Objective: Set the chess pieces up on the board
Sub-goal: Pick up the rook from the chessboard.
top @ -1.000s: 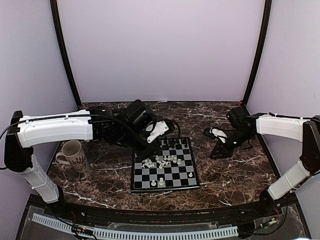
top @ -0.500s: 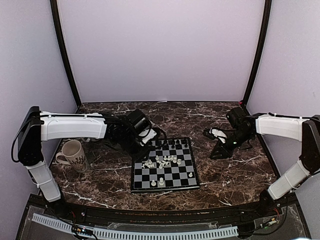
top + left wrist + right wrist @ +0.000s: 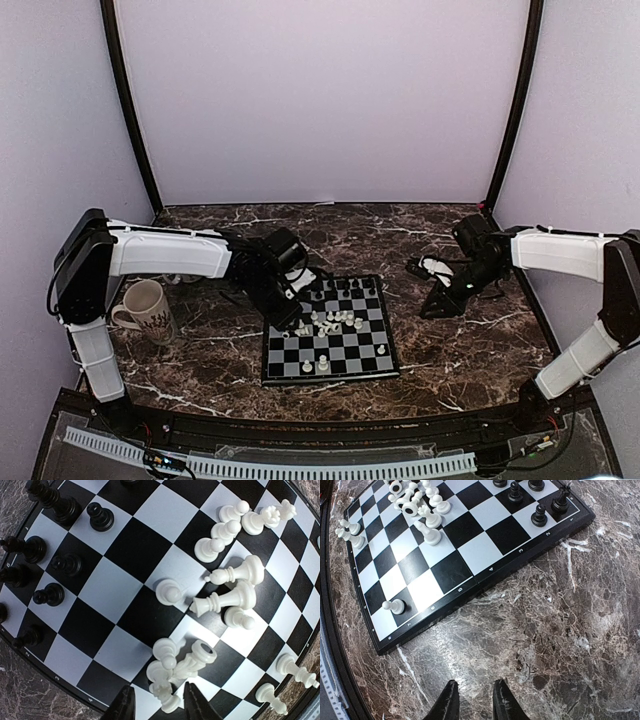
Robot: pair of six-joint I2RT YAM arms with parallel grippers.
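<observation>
The board [image 3: 331, 379] lies at the table's middle. Black chess pieces [image 3: 345, 287] stand along its far rows. White chess pieces [image 3: 326, 321] lie tumbled at its centre, and three stand nearer the front [image 3: 322, 365]. My left gripper [image 3: 289, 319] is open, low over the board's left edge. In the left wrist view its fingertips [image 3: 125, 707] straddle a heap of fallen white pieces [image 3: 175, 672], gripping none. My right gripper [image 3: 432, 306] is open and empty above bare marble, right of the board [image 3: 485, 577].
A cream mug [image 3: 146, 308] with dark print stands at the left, beside my left arm. Cables and a small white part of my right gripper show at the back right. Lilac walls enclose the marble table [image 3: 470, 345].
My left arm has drawn back and swung down, bringing its gripper from above the board's far left corner to low over the left edge. My right arm has not moved.
</observation>
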